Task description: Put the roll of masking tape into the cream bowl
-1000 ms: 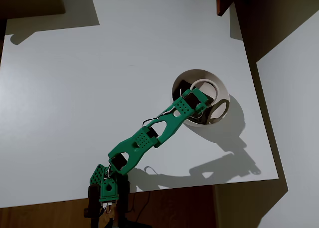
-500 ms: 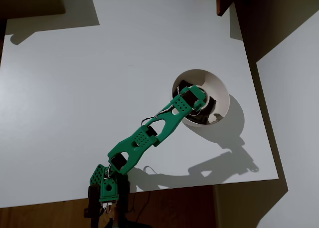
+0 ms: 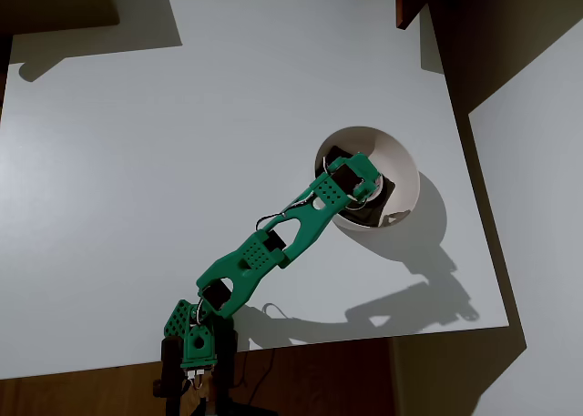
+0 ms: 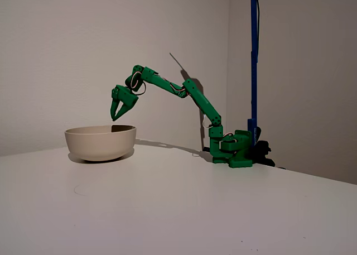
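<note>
Green tool [image 4: 115, 116] now hangs above the cream bowl [image 4: 100, 142], tape in it.

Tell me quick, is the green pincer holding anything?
Pincer: shut, holding nothing, hanging above the cream bowl.

The bowl [image 4: 100, 142] looks smooth, matt cream; the arm [image 3: 273, 248] is green perforated plastic; the surface [image 3: 182, 143] is smooth, matt white.
</note>
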`<state>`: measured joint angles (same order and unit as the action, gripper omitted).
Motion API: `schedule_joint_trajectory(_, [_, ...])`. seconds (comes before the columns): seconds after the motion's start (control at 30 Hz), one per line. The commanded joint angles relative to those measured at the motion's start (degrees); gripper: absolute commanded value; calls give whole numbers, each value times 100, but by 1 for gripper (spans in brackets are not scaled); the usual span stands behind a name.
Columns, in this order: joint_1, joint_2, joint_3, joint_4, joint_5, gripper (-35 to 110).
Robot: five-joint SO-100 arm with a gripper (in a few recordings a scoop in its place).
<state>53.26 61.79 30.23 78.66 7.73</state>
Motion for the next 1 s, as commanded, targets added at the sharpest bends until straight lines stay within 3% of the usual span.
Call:
schedule_joint_trajectory(0.0, [-281,1564,-185,229,176,-8])
schedule_joint_trajectory(0.57, [-3401,4403,-26,2804,132,-8])
schedule_joint_trajectory(0.77, [-4386,5678,1529,2681,44,-8])
schedule_joint_trajectory(0.97, [-5238,7567,4254,1749,-149,-8])
